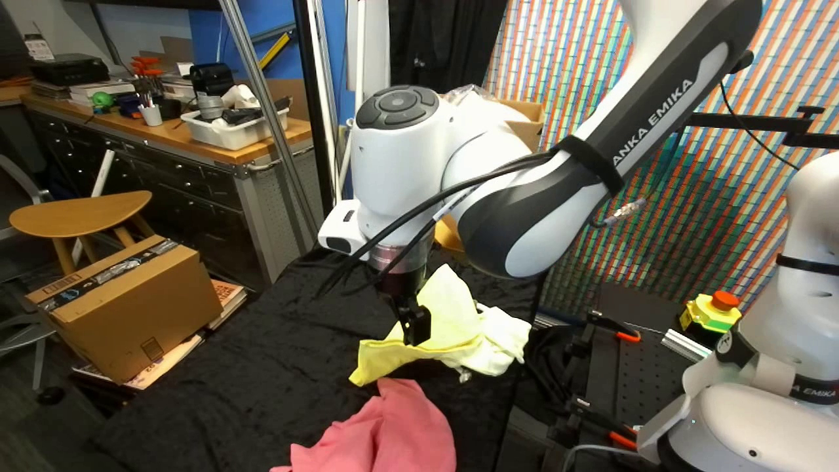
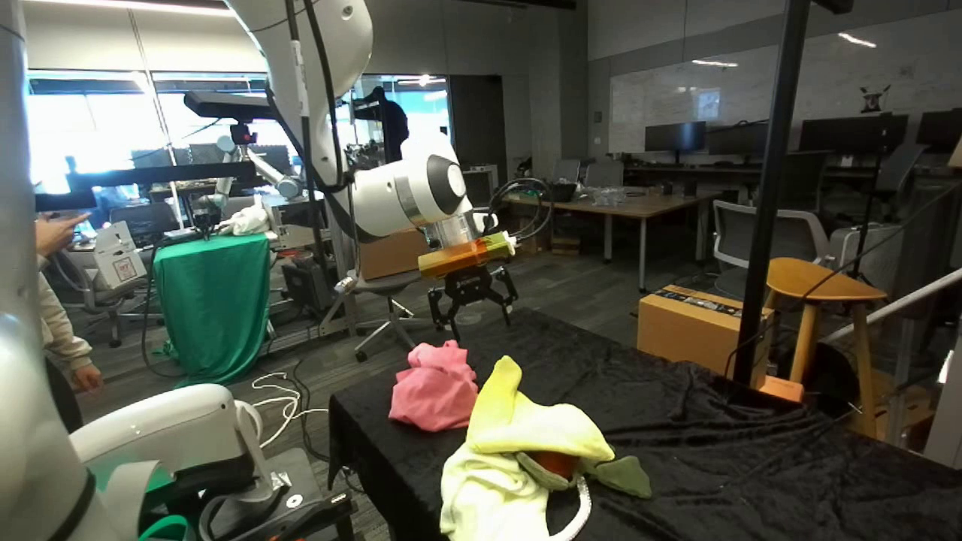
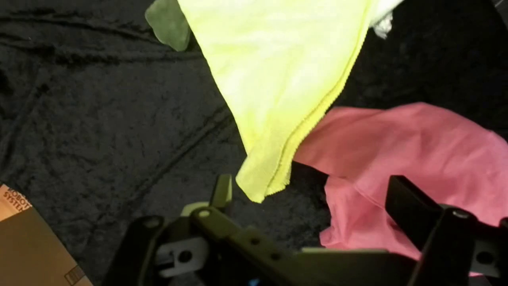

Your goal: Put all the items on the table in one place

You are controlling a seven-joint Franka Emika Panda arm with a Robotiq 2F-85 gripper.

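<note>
Main hazard: a double pick. In the wrist view the jaws stand spread wide and hold nothing, one side above the black-covered counter [image 3: 111, 131] beside the tip of the pale yellow cloth [image 3: 274, 79], the other above the pink cloth [image 3: 397, 159]. The two cloths lie just beside each other, contact unclear, so closing straight down here would probably bunch both. Second: yellow drapes over the red-and-green object [image 2: 554, 463], with the white cloth [image 2: 492, 492] and white tube loop [image 2: 582, 507] alongside; a tug on yellow could drag or scatter that group. Third: too deep a descent may pinch the counter's creased surface along with the catch. Fourth: the white cloth sits near the counter's edge, so a shove that way could send it over. Pink looks like the outlier and the likely piece to bring in. Pose: in an exterior view the arm [image 1: 518, 216] reaches in from the upper right, wrist bent, jaws aimed down; no contact with any cloth is evident, height over the counter hard to judge.
</note>
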